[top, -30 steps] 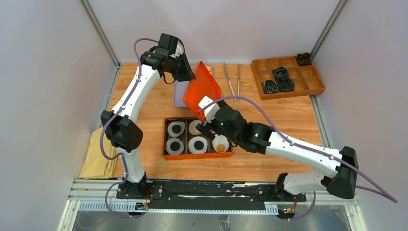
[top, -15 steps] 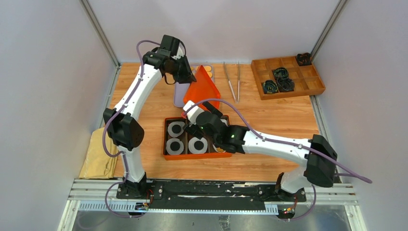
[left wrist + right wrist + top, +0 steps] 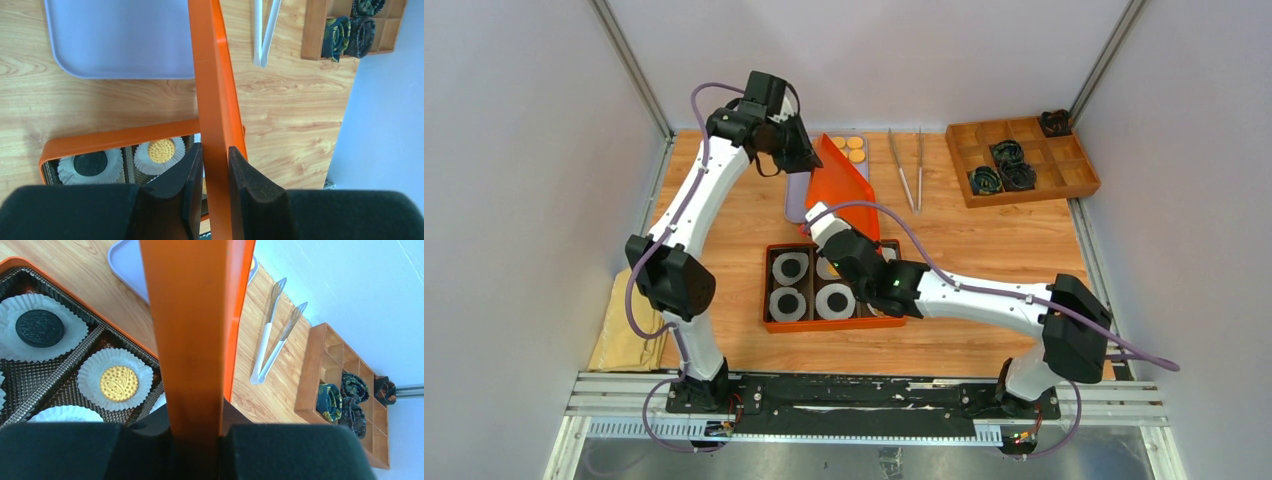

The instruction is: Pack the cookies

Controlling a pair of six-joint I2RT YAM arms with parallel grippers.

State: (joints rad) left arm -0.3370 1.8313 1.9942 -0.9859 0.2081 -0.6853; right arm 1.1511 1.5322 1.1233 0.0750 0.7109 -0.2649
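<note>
both grippers hold the orange lid (image 3: 844,180) on edge over the box (image 3: 834,325)
left gripper (image 3: 215,155) pinches the lid's rim, jaws narrow; right gripper (image 3: 195,422) is clamped on it too, at the box's back right corner. inside the box a golden cookie (image 3: 119,383) sits in a white liner (image 3: 90,371), next to a dark cookie (image 3: 40,328). more cookies (image 3: 854,148) lie on the lavender tray (image 3: 120,35) just behind the box.

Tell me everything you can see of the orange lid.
The orange lid is a flat, smooth, plastic-looking panel with a raised rim. It is tilted up on edge over the lilac tray, reaching toward the cookie box. The left gripper pinches its far end, and the right gripper clamps its near end. Whether its lower edge touches anything is hidden.
</note>
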